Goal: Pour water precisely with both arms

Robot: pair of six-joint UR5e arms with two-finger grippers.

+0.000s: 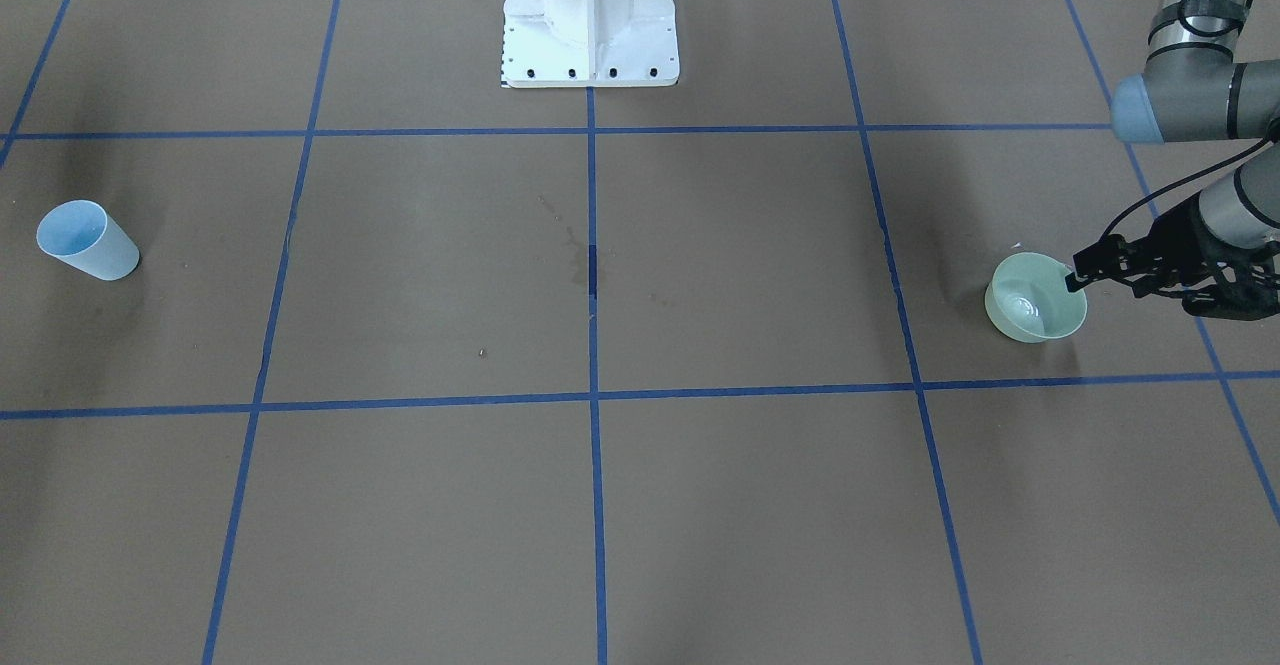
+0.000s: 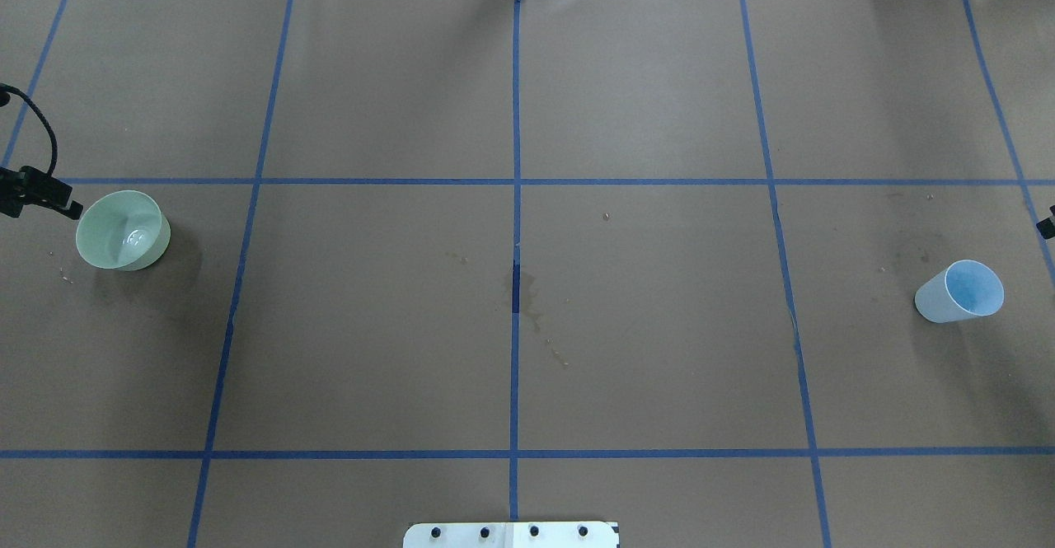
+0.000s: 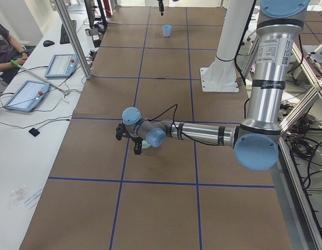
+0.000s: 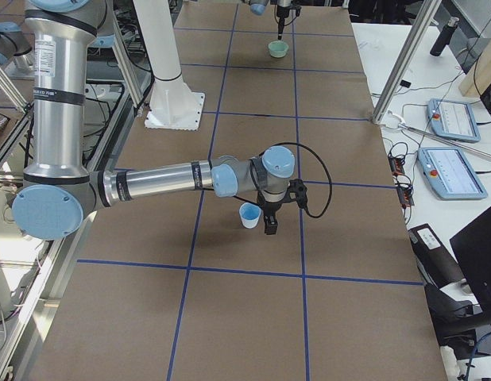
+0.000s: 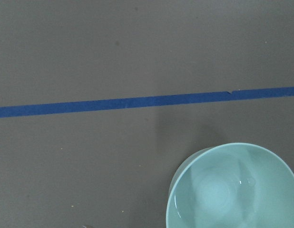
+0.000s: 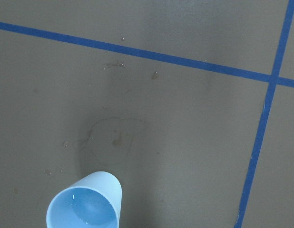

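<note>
A pale green bowl (image 1: pixel 1035 297) stands upright on the brown table at my left side, also seen in the overhead view (image 2: pixel 122 229). Faint glints of water (image 5: pixel 242 183) show inside it. My left gripper (image 1: pixel 1140 291) is open, with one fingertip (image 1: pixel 1082 278) at the bowl's rim; I cannot tell if it touches. A light blue cup (image 2: pixel 960 291) stands at my right side. My right gripper (image 4: pixel 269 222) hangs just beside the cup; it is open.
The white pedestal (image 1: pixel 590 15) stands at the robot's side of the table. Blue tape lines (image 2: pixel 515 202) divide the brown surface into squares. Dried stains (image 2: pixel 532 309) mark the centre. An operator (image 3: pixel 4 44) sits at a side desk with tablets (image 3: pixel 25 95).
</note>
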